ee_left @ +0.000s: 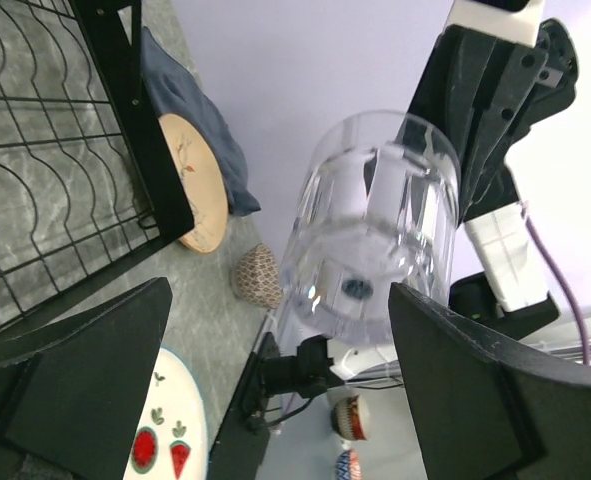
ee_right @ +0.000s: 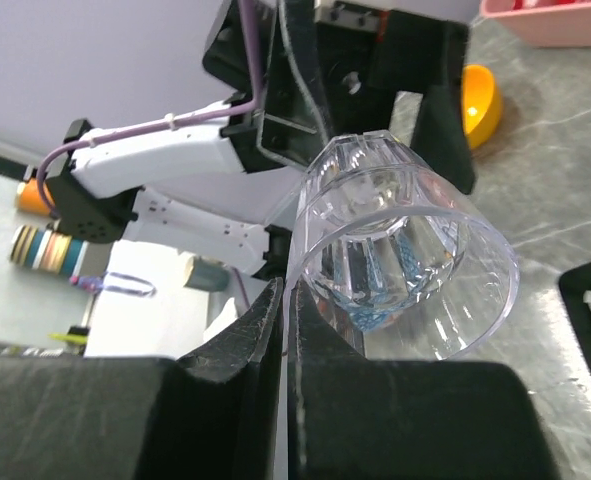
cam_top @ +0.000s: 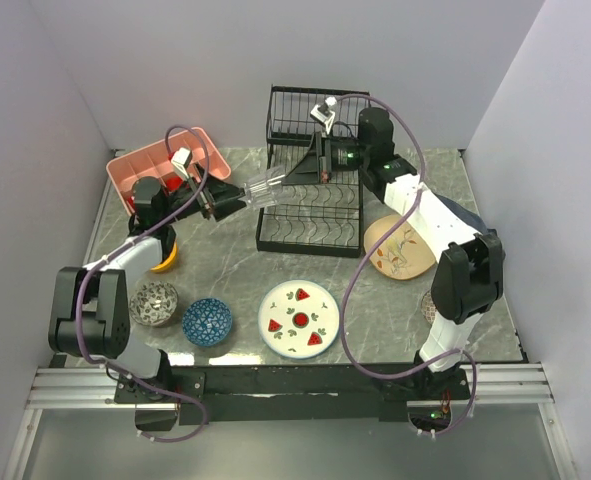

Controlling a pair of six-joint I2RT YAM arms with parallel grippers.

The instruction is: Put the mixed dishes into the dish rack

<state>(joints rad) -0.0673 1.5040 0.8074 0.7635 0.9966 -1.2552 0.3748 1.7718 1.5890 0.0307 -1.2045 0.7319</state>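
The clear glass (cam_top: 265, 187) hangs on its side in the air between my two grippers, left of the black wire dish rack (cam_top: 307, 249). My right gripper (cam_top: 295, 178) is shut on the glass rim; the right wrist view shows its fingers (ee_right: 287, 290) pinching the wall of the glass (ee_right: 405, 250). My left gripper (cam_top: 237, 200) is at the glass base. Its fingers (ee_left: 280, 380) stand wide apart just short of the glass (ee_left: 375, 230). The terracotta cup is not in view.
On the table lie the watermelon plate (cam_top: 299, 318), blue bowl (cam_top: 207, 322), grey bowl (cam_top: 154, 303), orange bowl (cam_top: 165, 258) under the left arm, bird plate (cam_top: 395, 250) right of the rack, and brown patterned bowl (ee_left: 258, 276). The pink tray (cam_top: 145, 165) stands back left.
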